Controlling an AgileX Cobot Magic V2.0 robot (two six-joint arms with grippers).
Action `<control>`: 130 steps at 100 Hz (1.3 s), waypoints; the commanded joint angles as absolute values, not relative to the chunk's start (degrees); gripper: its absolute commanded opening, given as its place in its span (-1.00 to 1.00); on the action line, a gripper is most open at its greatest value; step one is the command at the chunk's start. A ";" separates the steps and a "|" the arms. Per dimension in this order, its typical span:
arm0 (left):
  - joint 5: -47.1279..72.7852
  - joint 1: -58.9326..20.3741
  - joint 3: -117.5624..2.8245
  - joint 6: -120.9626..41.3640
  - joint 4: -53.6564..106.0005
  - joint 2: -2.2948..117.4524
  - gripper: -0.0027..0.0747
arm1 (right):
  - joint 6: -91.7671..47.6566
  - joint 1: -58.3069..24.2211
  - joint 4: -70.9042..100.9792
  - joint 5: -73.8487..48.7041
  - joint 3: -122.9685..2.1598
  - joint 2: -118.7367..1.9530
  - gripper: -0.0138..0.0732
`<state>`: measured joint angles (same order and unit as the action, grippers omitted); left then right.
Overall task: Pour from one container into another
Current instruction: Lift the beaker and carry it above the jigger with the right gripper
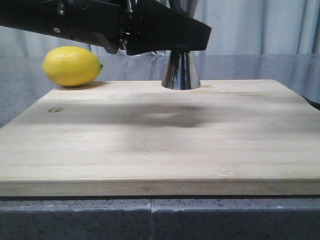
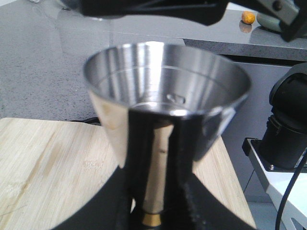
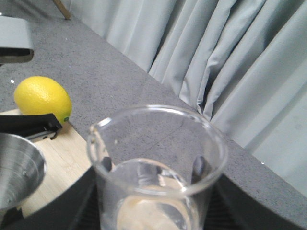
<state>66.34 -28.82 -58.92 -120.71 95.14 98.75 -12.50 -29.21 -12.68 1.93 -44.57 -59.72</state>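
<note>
The steel jigger [image 1: 180, 72] is held in the air above the wooden board [image 1: 150, 145]; its waist is hidden behind the black left arm. In the left wrist view my left gripper [image 2: 160, 143] is shut on the jigger [image 2: 165, 81] at its narrow waist, just above the brass band [image 2: 153, 219]. My right gripper [image 3: 153, 167] is shut on the clear glass beaker [image 3: 158, 143], which it holds upright, beside and slightly above the jigger's open cup [image 3: 19, 167]. Something pale shows low in the beaker; I cannot tell whether it is liquid. The front view does not show the beaker.
A yellow lemon [image 1: 72, 65] lies on the grey counter by the board's far left corner, also seen as the lemon [image 3: 42, 98] in the right wrist view. Grey curtains [image 3: 230, 57] hang behind the counter. The left arm [image 1: 100, 22] spans the top of the front view.
</note>
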 commanded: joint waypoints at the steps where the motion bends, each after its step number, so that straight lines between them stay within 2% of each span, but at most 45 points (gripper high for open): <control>1: 72.59 -29.28 -60.57 -120.00 99.06 95.70 -0.98 | -12.95 -29.19 -14.42 4.79 -46.95 -57.94 -0.29; 20: 72.59 -29.80 -60.57 -119.60 98.96 95.70 -0.98 | -12.95 -29.19 -15.12 4.15 -47.04 -56.79 -0.38; 130: 72.59 -32.09 -60.57 -118.97 98.93 95.70 -0.98 | -12.95 -32.82 -20.63 1.65 -47.04 -55.28 -0.38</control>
